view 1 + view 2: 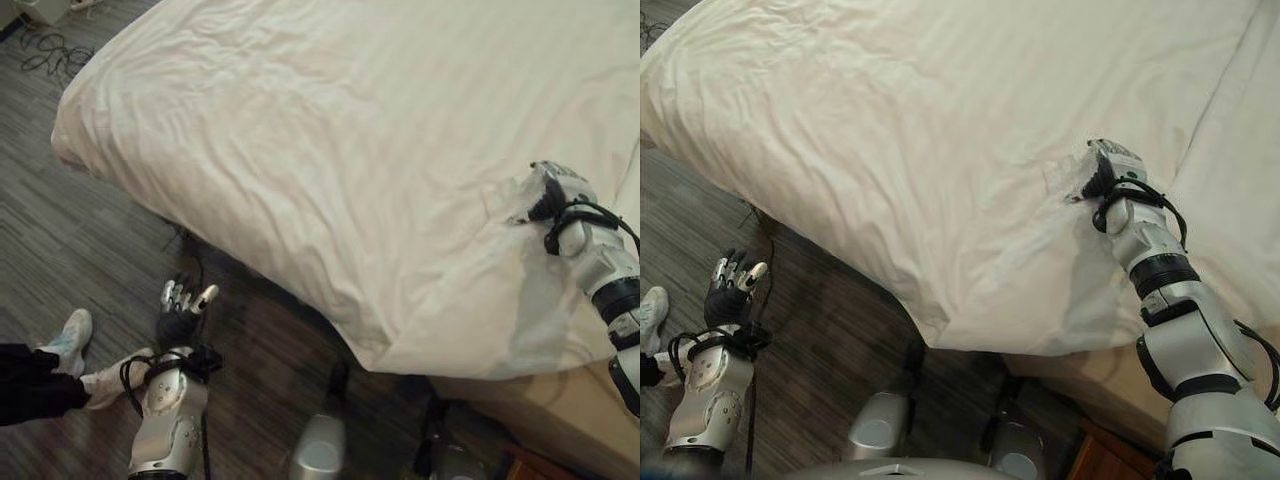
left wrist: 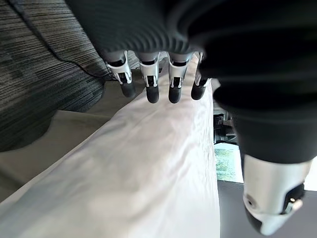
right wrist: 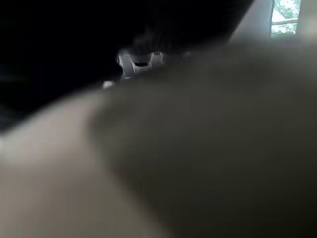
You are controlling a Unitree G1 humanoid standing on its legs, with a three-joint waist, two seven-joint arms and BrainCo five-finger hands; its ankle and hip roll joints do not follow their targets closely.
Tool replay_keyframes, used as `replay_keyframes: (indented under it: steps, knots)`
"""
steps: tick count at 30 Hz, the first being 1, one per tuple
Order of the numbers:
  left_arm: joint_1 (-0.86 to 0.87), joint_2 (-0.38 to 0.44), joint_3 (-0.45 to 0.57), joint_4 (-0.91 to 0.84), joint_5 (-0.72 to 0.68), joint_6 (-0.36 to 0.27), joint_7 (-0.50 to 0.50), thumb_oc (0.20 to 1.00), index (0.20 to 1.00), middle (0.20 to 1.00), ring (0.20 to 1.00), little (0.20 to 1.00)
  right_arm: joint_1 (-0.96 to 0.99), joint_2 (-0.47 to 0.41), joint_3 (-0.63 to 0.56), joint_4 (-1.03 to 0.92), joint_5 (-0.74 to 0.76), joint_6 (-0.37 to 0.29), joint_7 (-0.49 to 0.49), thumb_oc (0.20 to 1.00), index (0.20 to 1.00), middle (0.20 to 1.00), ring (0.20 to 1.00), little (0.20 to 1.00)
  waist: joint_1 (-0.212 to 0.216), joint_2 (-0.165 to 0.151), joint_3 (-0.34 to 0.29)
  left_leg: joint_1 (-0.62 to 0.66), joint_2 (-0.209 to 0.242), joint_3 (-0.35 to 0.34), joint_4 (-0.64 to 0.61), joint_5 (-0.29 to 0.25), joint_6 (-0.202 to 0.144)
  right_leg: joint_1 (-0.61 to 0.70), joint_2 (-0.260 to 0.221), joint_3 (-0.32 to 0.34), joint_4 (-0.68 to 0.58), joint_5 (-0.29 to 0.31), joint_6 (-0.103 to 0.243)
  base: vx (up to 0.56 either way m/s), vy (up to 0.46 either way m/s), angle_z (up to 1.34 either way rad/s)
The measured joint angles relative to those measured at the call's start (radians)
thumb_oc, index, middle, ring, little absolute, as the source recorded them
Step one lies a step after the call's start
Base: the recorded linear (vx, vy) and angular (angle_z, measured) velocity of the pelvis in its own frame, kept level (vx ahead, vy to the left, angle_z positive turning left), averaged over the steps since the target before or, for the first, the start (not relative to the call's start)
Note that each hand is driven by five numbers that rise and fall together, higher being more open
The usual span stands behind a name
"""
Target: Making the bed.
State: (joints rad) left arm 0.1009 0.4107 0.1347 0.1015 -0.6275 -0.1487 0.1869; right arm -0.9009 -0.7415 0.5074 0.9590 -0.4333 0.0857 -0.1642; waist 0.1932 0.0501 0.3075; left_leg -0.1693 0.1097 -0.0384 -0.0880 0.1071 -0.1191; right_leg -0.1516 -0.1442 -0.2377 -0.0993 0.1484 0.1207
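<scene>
White duvet (image 1: 330, 150) covers the bed, wrinkled, its near edge draping over the side of the mattress and hanging toward the dark wood-look floor (image 1: 70, 240). The far-left corner of the duvet (image 1: 65, 135) sags rounded over the bed's corner; the near corner (image 1: 400, 350) hangs in a folded point, with a strip of beige bed base (image 1: 540, 400) bare beneath it. A second white layer shows along the right, with a seam line (image 1: 1215, 95) running between it and the duvet. Right hand (image 1: 1105, 170) is up on the bed near that front corner, pressed into the fabric, cloth bunched up around it; its fingers are buried in the folds, so I cannot tell if they grip or lie flat, and its own wrist view is just blurred cloth close up. Left hand (image 1: 183, 312) hangs low beside the bed over the floor, near the duvet edge, fingers relaxed and loosely extended, holding nothing; in its wrist view the fingertips (image 2: 152, 94) point along the hanging white edge. A person's white shoes (image 1: 72, 340) and dark trouser leg (image 1: 30, 385) stand on the floor just left of the left arm. Open floor runs along the bed's near side between the person and the draped edge.
</scene>
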Motion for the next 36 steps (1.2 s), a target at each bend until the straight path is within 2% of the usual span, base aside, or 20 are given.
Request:
replay_keyframes:
  steps: [4, 8, 10, 12, 14, 15, 18, 20, 22, 24, 25, 27, 29, 30, 31, 32, 36]
  knots:
    - [-0.016, -0.004, -0.002, -0.008, 0.0, -0.001, -0.005, 1.0, 1.0, 1.0, 1.0, 1.0, 0.022, 0.012, -0.019, -0.117, 0.009, 0.01, 0.013, 0.2, 0.2, 0.2, 0.2, 0.2, -0.031, 0.002, 0.0, 0.026, 0.002, 0.027, -0.002, -0.001, 0.0, 0.01, 0.003, 0.021, 0.0, 0.001, 0.0, 0.03, 0.027, -0.13]
    - [-0.023, -0.02, 0.001, -0.025, 0.003, 0.007, -0.013, 1.0, 1.0, 1.0, 1.0, 1.0, 0.28, 0.021, -0.165, -0.557, 0.051, 0.003, 0.016, 0.2, 0.2, 0.2, 0.2, 0.2, -0.08, -0.01, 0.005, 0.104, 0.003, 0.067, -0.005, -0.018, -0.005, 0.069, 0.003, 0.051, 0.0, 0.0, 0.002, 0.05, 0.067, -0.22]
    - [-0.009, -0.038, -0.004, -0.07, 0.004, 0.031, -0.02, 1.0, 1.0, 1.0, 1.0, 1.0, 0.451, 0.04, -0.288, -0.771, 0.046, -0.006, 0.031, 0.2, 0.2, 0.2, 0.2, 0.2, -0.122, -0.031, 0.001, 0.136, 0.004, 0.095, -0.005, -0.03, 0.0, 0.081, 0.004, 0.078, 0.0, -0.003, 0.002, 0.03, 0.125, -0.39]
    - [-0.006, -0.068, -0.005, -0.094, 0.005, 0.048, -0.03, 1.0, 1.0, 1.0, 1.0, 1.0, 0.574, 0.046, -0.374, -0.882, 0.041, -0.015, 0.044, 0.2, 0.2, 0.2, 0.2, 0.2, -0.149, -0.052, -0.001, 0.161, -0.002, 0.119, -0.005, -0.037, 0.003, 0.093, 0.005, 0.102, 0.0, -0.003, 0.002, 0.0, 0.069, -0.42]
    - [0.013, -0.08, -0.015, -0.108, 0.009, 0.069, -0.046, 1.0, 1.0, 1.0, 1.0, 1.0, 0.661, 0.06, -0.429, -0.923, 0.041, -0.024, 0.045, 0.2, 0.2, 0.2, 0.2, 0.2, -0.185, -0.082, -0.012, 0.187, 0.005, 0.16, -0.005, -0.048, 0.004, 0.093, 0.008, 0.141, -0.001, -0.006, 0.006, -0.01, 0.076, -0.58]
    - [0.022, -0.087, -0.022, -0.106, 0.014, 0.092, -0.058, 1.0, 1.0, 1.0, 1.0, 1.0, 0.711, 0.066, -0.465, -0.938, 0.04, -0.024, 0.059, 0.2, 0.2, 0.2, 0.2, 0.2, -0.221, -0.103, -0.024, 0.201, 0.002, 0.188, -0.01, -0.055, 0.006, 0.091, 0.006, 0.147, -0.005, -0.008, 0.002, -0.01, 0.082, -0.52]
    - [0.041, -0.09, -0.051, -0.108, 0.022, 0.116, -0.085, 1.0, 1.0, 1.0, 1.0, 1.0, 0.82, 0.107, -0.529, -0.987, 0.039, -0.03, 0.073, 0.2, 0.2, 0.2, 0.2, 0.2, -0.243, -0.128, -0.039, 0.243, 0.007, 0.256, -0.011, -0.072, 0.007, 0.086, 0.003, 0.169, -0.005, -0.005, 0.002, -0.01, 0.078, -0.77]
    - [0.06, -0.098, -0.058, -0.105, 0.023, 0.124, -0.093, 1.0, 1.0, 1.0, 1.0, 1.0, 0.865, 0.129, -0.534, -0.999, 0.037, -0.033, 0.083, 0.2, 0.2, 0.2, 0.2, 0.2, -0.267, -0.129, -0.047, 0.265, 0.008, 0.274, -0.011, -0.08, 0.006, 0.096, 0.004, 0.175, -0.005, 0.001, 0.004, -0.01, 0.063, -0.44]
    - [0.073, -0.107, -0.072, -0.108, 0.049, 0.135, -0.105, 1.0, 1.0, 1.0, 1.0, 1.0, 0.924, 0.152, -0.537, -1.001, -0.001, -0.035, 0.088, 0.2, 0.2, 0.2, 0.2, 0.2, -0.281, -0.126, -0.054, 0.299, 0.013, 0.321, -0.011, -0.091, 0.008, 0.102, 0.005, 0.198, -0.005, 0.007, 0.005, -0.03, 0.071, -0.6]
    - [0.059, -0.121, -0.097, -0.083, 0.092, 0.137, -0.105, 1.0, 1.0, 1.0, 1.0, 1.0, 0.972, 0.186, -0.533, -1.023, -0.029, -0.046, 0.088, 0.2, 0.2, 0.2, 0.2, 0.2, -0.319, -0.123, -0.069, 0.316, 0.004, 0.348, -0.006, -0.095, 0.005, 0.097, 0.014, 0.221, -0.005, 0.022, 0.013, -0.02, 0.05, -0.51]
    - [0.071, -0.144, -0.088, -0.067, 0.101, 0.145, -0.112, 1.0, 1.0, 1.0, 1.0, 1.0, 0.984, 0.199, -0.494, -1.033, -0.046, -0.062, 0.097, 0.2, 0.2, 0.2, 0.2, 0.2, -0.328, -0.114, -0.08, 0.333, 0.009, 0.387, -0.011, -0.106, 0.006, 0.092, 0.017, 0.249, -0.005, 0.023, 0.006, -0.03, 0.046, -0.64]
    - [0.087, -0.168, -0.089, -0.068, 0.101, 0.147, -0.115, 1.0, 1.0, 1.0, 1.0, 1.0, 1.024, 0.233, -0.495, -1.043, -0.047, -0.088, 0.102, 0.2, 0.2, 0.2, 0.2, 0.2, -0.346, -0.102, -0.092, 0.336, 0.007, 0.402, -0.011, -0.107, 0.004, 0.087, 0.02, 0.262, -0.005, 0.027, 0.009, -0.02, 0.021, -0.47]
    - [0.093, -0.181, -0.089, -0.067, 0.101, 0.147, -0.115, 1.0, 1.0, 1.0, 1.0, 1.0, 1.084, 0.229, -0.452, -1.03, -0.061, -0.098, 0.12, 0.2, 0.2, 0.2, 0.2, 0.2, -0.363, -0.095, -0.097, 0.349, 0.008, 0.424, -0.011, -0.113, 0.002, 0.087, 0.022, 0.283, -0.005, 0.032, 0.01, -0.02, 0.017, -0.26]
    - [0.094, -0.183, -0.09, -0.065, 0.102, 0.147, -0.115, 1.0, 1.0, 1.0, 1.0, 1.0, 1.103, 0.226, -0.449, -1.019, -0.081, -0.111, 0.121, 0.244, 0.244, 0.244, 0.244, 0.244, -0.366, -0.092, -0.1, 0.349, 0.009, 0.424, -0.012, -0.114, 0.004, 0.087, 0.023, 0.283, -0.005, 0.03, 0.007, -0.03, 0.009, -0.11]
    - [0.101, -0.186, -0.09, -0.065, 0.102, 0.141, -0.115, 1.0, 1.0, 1.0, 1.0, 1.0, 1.145, 0.227, -0.435, -0.976, -0.118, -0.126, 0.117, 0.507, 0.507, 0.507, 0.507, 0.507, -0.369, -0.09, -0.103, 0.353, 0.01, 0.43, -0.012, -0.114, 0.004, 0.088, 0.026, 0.286, -0.005, 0.03, 0.007, -0.02, -0.001, -0.07]
    - [0.116, -0.189, -0.092, -0.061, 0.113, 0.138, -0.115, 1.0, 1.0, 1.0, 1.0, 1.0, 1.171, 0.227, -0.408, -0.876, -0.177, -0.139, 0.112, 1.0, 1.0, 1.0, 1.0, 1.0, -0.371, -0.089, -0.104, 0.361, 0.012, 0.436, -0.012, -0.115, 0.005, 0.093, 0.025, 0.29, -0.005, 0.03, 0.007, -0.04, -0.008, -0.08]
    - [0.121, -0.189, -0.113, -0.043, 0.132, 0.123, -0.099, 1.0, 1.0, 1.0, 1.0, 1.0, 1.204, 0.268, -0.364, -0.571, -0.208, -0.12, 0.064, 1.0, 1.0, 1.0, 1.0, 1.0, -0.378, -0.09, -0.106, 0.365, 0.015, 0.436, -0.012, -0.119, 0.001, 0.096, 0.025, 0.287, -0.006, 0.027, 0.01, -0.01, -0.002, -0.01]
